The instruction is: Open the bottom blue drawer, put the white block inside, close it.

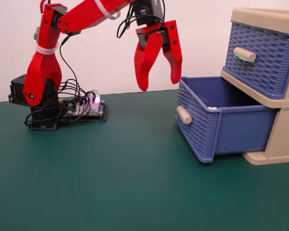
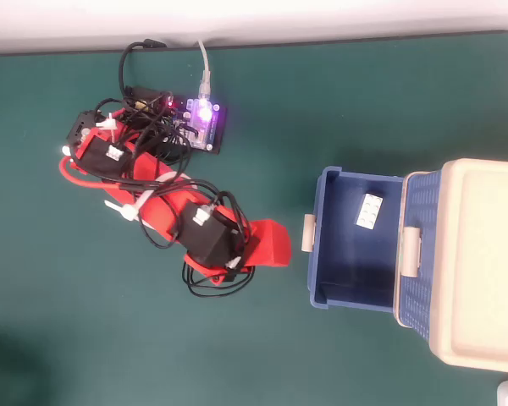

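The bottom blue drawer (image 1: 231, 126) (image 2: 345, 283) stands pulled out of the beige cabinet (image 1: 285, 137) (image 2: 483, 271), its plain beige handle (image 1: 183, 114) (image 2: 308, 233) facing the arm. In the overhead view the white block (image 2: 370, 211) lies flat on the drawer floor, near the far corner; the fixed view does not show it clearly. My red gripper (image 1: 160, 85) (image 2: 275, 244) hangs open and empty in the air, left of the drawer front and above handle height, touching nothing.
The upper blue drawer (image 1: 260, 57) is shut, with a green scrap at its handle (image 1: 244, 54). A lit controller board (image 1: 89, 108) (image 2: 199, 120) with loose cables sits by the arm base (image 1: 33, 108). The green mat's far edge (image 2: 322, 38) meets the wall.
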